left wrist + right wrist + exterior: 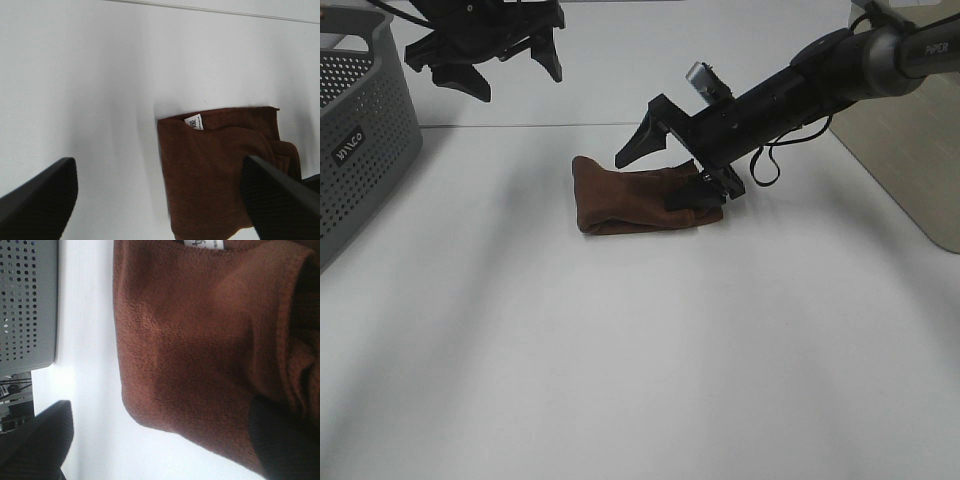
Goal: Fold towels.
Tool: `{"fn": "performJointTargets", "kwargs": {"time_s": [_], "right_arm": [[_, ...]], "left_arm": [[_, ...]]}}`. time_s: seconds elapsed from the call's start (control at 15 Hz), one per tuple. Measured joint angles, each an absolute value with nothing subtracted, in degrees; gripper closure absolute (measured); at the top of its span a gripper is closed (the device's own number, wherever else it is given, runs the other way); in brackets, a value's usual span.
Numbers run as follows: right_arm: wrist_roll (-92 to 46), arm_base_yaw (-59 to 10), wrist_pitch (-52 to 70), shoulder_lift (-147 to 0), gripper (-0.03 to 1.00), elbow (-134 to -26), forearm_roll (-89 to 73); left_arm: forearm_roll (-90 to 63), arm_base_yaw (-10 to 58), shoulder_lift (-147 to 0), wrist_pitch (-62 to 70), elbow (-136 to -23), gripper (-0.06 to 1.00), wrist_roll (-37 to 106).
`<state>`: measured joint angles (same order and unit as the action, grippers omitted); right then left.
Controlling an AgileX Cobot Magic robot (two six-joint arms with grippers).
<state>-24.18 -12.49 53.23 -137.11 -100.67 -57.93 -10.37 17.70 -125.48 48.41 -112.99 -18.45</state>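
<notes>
The dark reddish-brown towel [630, 200] lies folded into a small thick bundle in the middle of the white table. Its white tag [194, 122] shows at one edge. My right gripper [655, 182] is open over the towel's right end; one finger [692, 197] lies on the cloth and the other points down and left above it. In the right wrist view the towel [200, 340] fills the space between the open fingers. My left gripper [510, 75] is open and empty, held high at the back left. It looks down on the towel [215, 170].
A grey perforated basket [360, 140] stands at the table's left edge and also shows in the right wrist view [27, 300]. A beige panel [920, 150] lies at the right edge. The white table [640, 360] stretches in front of the towel.
</notes>
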Motion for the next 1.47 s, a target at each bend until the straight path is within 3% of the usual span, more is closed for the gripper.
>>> {"fn": "performJointTargets", "kwargs": {"time_s": [0.33, 1.0, 1.2, 1.47], "right_arm": [[-20.63, -11.80, 51.57, -135.33, 0.07, -100.67, -49.96], [-5.56, -11.80, 68.64, -113.56, 0.07, -100.67, -22.92], [-4.18, -11.80, 69.04, -106.34, 0.07, -99.01, -19.37], [-4.13, -11.80, 69.21, -94.19, 0.07, -87.38, -17.53]], "left_arm": [[-9.45, 17.70, -125.31, 54.66, -112.99, 0.11, -14.78], [5.84, 17.70, -110.87, 69.39, -112.41, 0.15, -10.83], [7.45, 17.70, -102.73, 69.44, -105.71, 0.16, -10.83], [7.51, 17.70, -88.46, 69.33, -89.15, 0.17, -12.32]]}}
